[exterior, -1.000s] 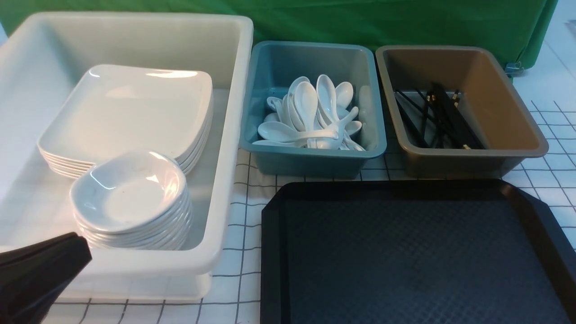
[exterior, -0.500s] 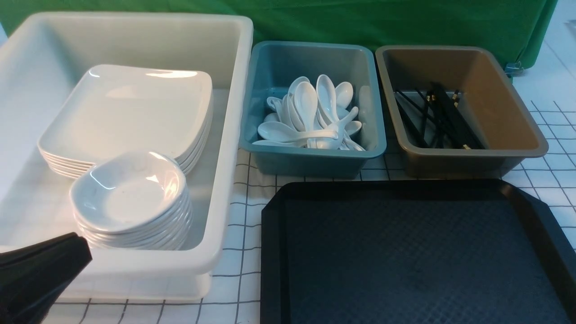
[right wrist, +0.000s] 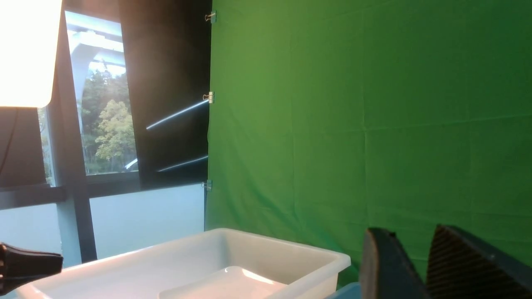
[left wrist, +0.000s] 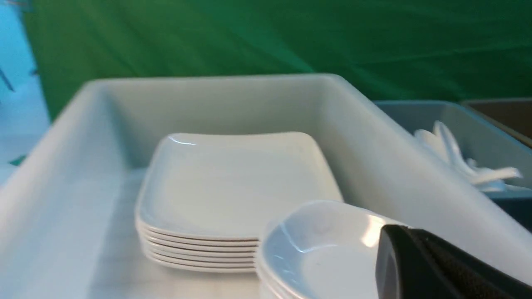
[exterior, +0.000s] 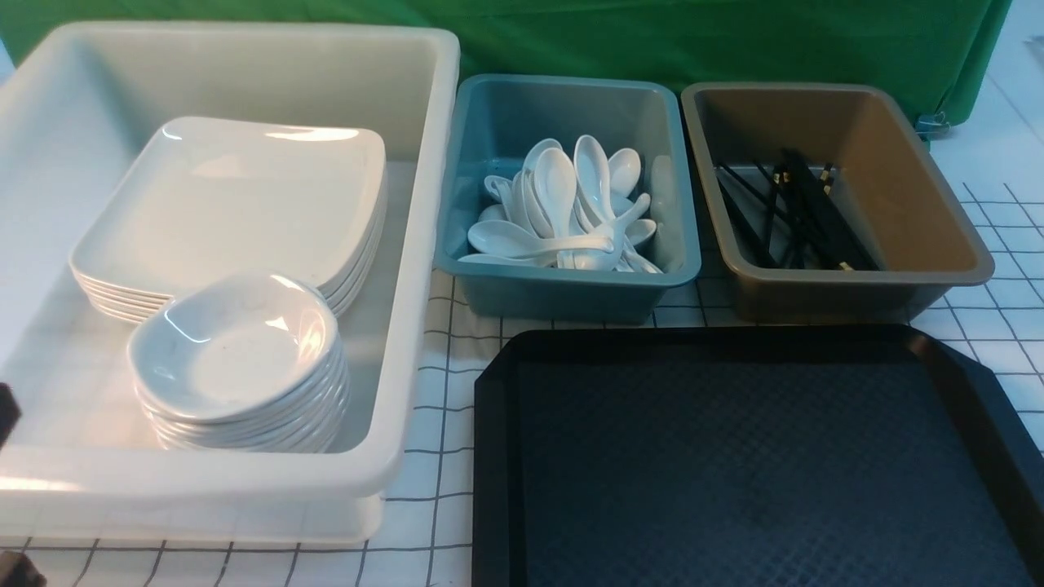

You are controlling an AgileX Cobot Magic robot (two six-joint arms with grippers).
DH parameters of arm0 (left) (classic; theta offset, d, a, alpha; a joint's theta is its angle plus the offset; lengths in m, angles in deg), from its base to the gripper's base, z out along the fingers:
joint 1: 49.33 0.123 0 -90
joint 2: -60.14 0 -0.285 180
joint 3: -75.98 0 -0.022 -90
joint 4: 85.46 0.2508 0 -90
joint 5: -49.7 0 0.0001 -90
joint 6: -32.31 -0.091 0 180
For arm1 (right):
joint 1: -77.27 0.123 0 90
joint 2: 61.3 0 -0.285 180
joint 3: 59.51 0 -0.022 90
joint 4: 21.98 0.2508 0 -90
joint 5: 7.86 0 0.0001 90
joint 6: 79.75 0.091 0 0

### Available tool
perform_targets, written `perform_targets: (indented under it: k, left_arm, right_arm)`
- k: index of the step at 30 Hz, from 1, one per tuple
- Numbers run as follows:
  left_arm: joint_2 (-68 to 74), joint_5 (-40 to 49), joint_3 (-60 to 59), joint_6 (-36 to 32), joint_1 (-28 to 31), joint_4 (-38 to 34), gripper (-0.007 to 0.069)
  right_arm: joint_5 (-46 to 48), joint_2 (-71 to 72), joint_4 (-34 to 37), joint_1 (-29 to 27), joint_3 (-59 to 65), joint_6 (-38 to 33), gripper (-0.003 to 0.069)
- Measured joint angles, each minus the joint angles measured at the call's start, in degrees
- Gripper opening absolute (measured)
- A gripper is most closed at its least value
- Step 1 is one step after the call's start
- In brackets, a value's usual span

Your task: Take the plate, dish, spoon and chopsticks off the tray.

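– On the near right of the checked tablecloth, what lies in front of the robot?

– A large black rectangular plastic tray [exterior: 734, 456] with clipped corners and a diamond-textured surface. Its far rim sits just before two small bins.

– Where are the white pieces?

– A stack of glossy white squarish plates [exterior: 236, 196] sits inside the big white plastic bin [exterior: 424, 244] on the left. A stack of small round white dishes [exterior: 232, 350] stands just in front of it, in the same bin.

– And the cutlery?

– Glossy white soup spoons [exterior: 563, 212] are heaped in the teal plastic bin [exterior: 689, 244]. Thin black chopsticks [exterior: 803, 216] with gold bands lie crossed in the brown plastic bin [exterior: 938, 236] beside it.

– Where is the left gripper [left wrist: 395, 257]?

– Raised at the near end of the white bin. Its own camera shows a dark finger in front of the top dish's rim, with the plates farther back. Whether it touches the dish I cannot tell. It is clenched, with nothing in it.

– The right gripper [right wrist: 415, 236]?

– Raised, facing the green backdrop [right wrist: 374, 104]. Its two black fingers stand a little apart with green cloth showing between them, released and holding nothing. The white bin and a plate lie low and well away from it.
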Motion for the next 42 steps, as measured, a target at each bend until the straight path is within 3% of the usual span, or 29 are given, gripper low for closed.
perform_targets:
  k: [10, 18, 42]
  left_arm:
    - [-10.0, -2.7, -11.5, -0.8, 2.9, 3.8, 0.0]
    - [-10.2, 4.4, -11.9, -1.3, 2.9, 4.0, 0.0001]
    - [-10.2, 4.6, -11.9, -1.4, 2.9, 4.2, 0.0004]
  right_arm:
    - [0.0, 0.0, 0.0, 0.0, 0.0, 0.0, 0.0188]
    - [0.0, 0.0, 0.0, 0.0, 0.0, 0.0, 0.0189]
    - [0.0, 0.0, 0.0, 0.0, 0.0, 0.0, 0.0189]
